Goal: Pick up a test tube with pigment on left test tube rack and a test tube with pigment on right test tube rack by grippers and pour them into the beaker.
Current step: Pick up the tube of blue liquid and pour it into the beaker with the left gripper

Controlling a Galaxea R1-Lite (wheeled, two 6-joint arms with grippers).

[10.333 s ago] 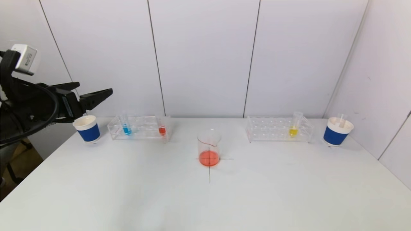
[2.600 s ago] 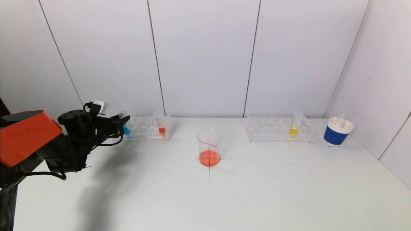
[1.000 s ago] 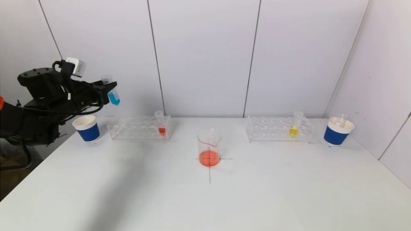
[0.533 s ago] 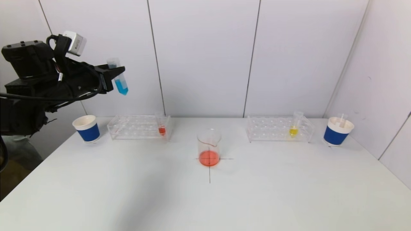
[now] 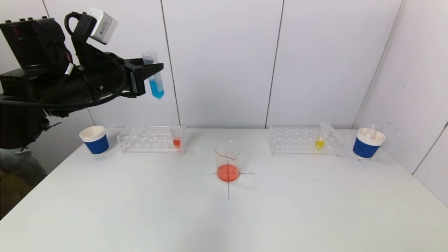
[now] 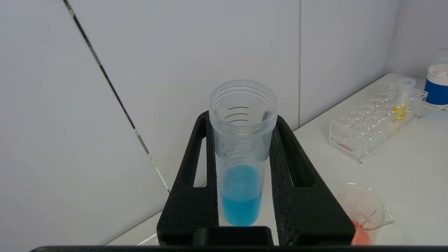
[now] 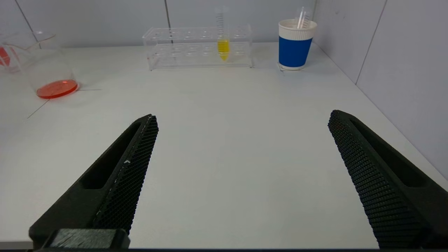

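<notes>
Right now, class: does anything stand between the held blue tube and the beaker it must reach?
Nothing visible does. The left gripper holds the blue tube high above the left rack; open air separates it from the beaker.

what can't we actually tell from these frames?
- Right gripper: outside the head view; only its wrist view shows it, open over the table.
- Blue test tube: the left gripper covers its sides in the left wrist view.
- Right blue cup: a clear tube stands in it, lower part hidden by the wall.
- Beaker: base cropped in the left wrist view.
</notes>
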